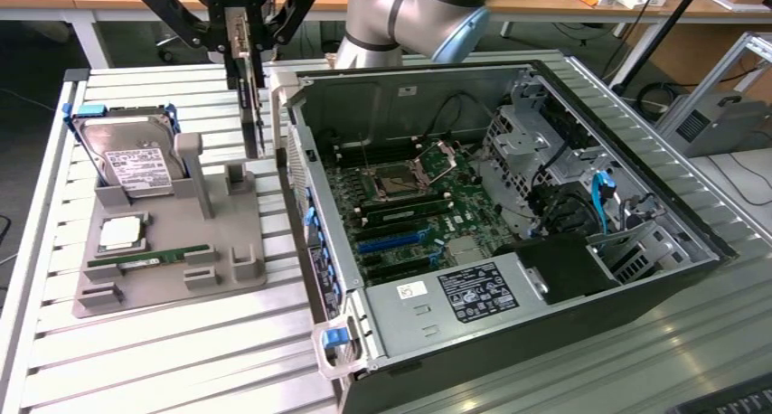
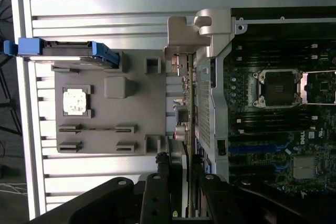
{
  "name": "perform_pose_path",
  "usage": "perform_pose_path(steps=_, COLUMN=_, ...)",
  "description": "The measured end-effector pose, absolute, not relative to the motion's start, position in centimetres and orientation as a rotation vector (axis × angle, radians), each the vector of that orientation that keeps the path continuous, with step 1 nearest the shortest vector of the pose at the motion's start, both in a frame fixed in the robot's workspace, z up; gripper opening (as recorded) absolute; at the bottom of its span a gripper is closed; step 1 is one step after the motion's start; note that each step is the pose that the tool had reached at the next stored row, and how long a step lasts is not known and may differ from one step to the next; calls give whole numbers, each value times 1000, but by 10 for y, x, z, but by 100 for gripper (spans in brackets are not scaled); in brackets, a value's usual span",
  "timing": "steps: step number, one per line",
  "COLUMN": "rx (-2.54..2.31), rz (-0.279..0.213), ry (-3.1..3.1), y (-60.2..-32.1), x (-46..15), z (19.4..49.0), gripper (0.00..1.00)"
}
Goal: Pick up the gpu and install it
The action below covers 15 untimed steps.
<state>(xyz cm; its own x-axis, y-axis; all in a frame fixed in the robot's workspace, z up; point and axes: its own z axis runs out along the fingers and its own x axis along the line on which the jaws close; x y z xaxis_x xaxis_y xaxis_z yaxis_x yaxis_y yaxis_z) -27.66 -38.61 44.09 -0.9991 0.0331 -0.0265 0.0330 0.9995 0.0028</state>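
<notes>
Black tool [image 1: 249, 45] clamps thin dark gpu card [image 1: 253, 107] upright. Grey plastic tray [image 1: 230, 242] holds silver hard drive [image 1: 130, 156], CPU [image 1: 122, 234], green RAM stick [image 1: 151, 257]; open black case [image 1: 603, 342] at its 3 o'clock.

1. The arm [image 1: 417, 16] shows at the top edge of the exterior view, with a silver and blue joint that is bent toward the exterior view's left.
2. The gripper [image 1: 249, 45] points straight down, and its black linkages spread out to both sides.
3. The two fingers [image 2: 157, 192] stand partly closed and parallel, and they clamp the gpu [image 1: 252, 107] between them, one finger on each flat face.
4. The gpu hangs upright from the grip.
</notes>
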Motion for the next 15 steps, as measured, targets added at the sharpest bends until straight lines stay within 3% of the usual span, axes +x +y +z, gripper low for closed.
perform_pose_path(steps=15, rx=52, rz=4, ry=3115, y=-386, x=-273, z=441, gripper=27)
